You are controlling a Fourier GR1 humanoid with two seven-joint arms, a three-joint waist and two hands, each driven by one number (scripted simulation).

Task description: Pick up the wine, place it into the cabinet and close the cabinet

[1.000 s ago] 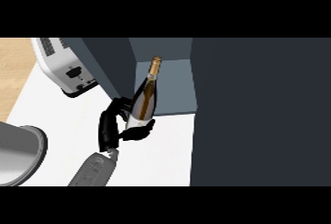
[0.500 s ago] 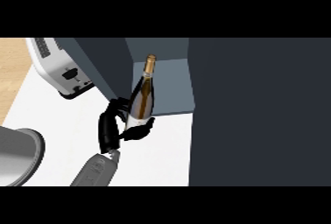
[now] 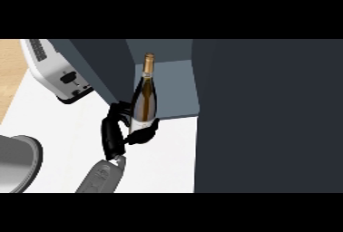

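My left hand (image 3: 112, 131) is shut on the lower body of the wine bottle (image 3: 144, 97), a dark glass bottle with a gold-capped neck and a white label. The bottle is tilted slightly, and its neck reaches over the blue-grey inside of the open cabinet (image 3: 175, 86). Its base is at the cabinet's front edge, partly hidden by my fingers. A large dark panel, seemingly the cabinet's door (image 3: 268, 113), fills the view's right side. My right hand does not show.
A white toaster (image 3: 59, 74) stands at the back left of the white counter (image 3: 60, 122), next to the cabinet's dark left wall (image 3: 100, 63). A grey round vessel (image 3: 15, 163) sits at the left edge, close to my forearm.
My left hand has carried the bottle a little farther away and to the left, deeper toward the cabinet's opening. The toaster and the grey vessel have shifted slightly in view.
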